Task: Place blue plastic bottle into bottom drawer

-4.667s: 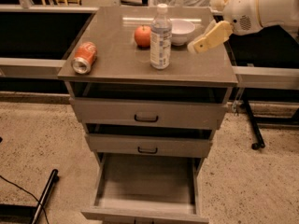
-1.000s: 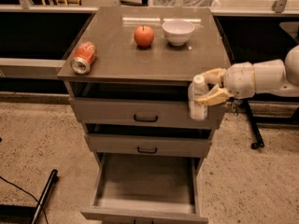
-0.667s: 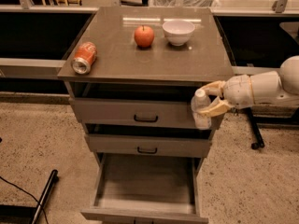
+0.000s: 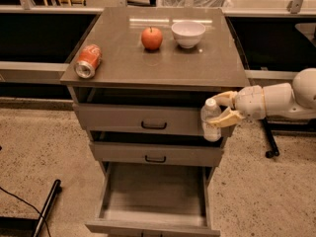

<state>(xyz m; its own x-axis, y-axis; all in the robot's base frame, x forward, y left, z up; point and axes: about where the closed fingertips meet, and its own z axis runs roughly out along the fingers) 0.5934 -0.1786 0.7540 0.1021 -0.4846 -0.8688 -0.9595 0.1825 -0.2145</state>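
The blue plastic bottle (image 4: 211, 120) is a slim clear bottle with a white cap. It hangs upright in front of the right end of the top drawer, off the cabinet top. My gripper (image 4: 223, 108) reaches in from the right on a white arm and is shut on the bottle's upper part. The bottom drawer (image 4: 154, 218) is pulled open below, showing a wide flat grey floor with nothing in it. The bottle is above and to the right of the drawer's opening.
On the cabinet top lie a red soda can (image 4: 88, 61) on its side at the left, a red apple (image 4: 152, 38) and a white bowl (image 4: 188, 33) at the back. Two upper drawers with black handles (image 4: 154, 126) are shut. A black bar (image 4: 47, 207) lies on the floor at left.
The bottle has left the cabinet top and has come down in my gripper in front of the cabinet's right side. Over the last second it has sunk a little lower.
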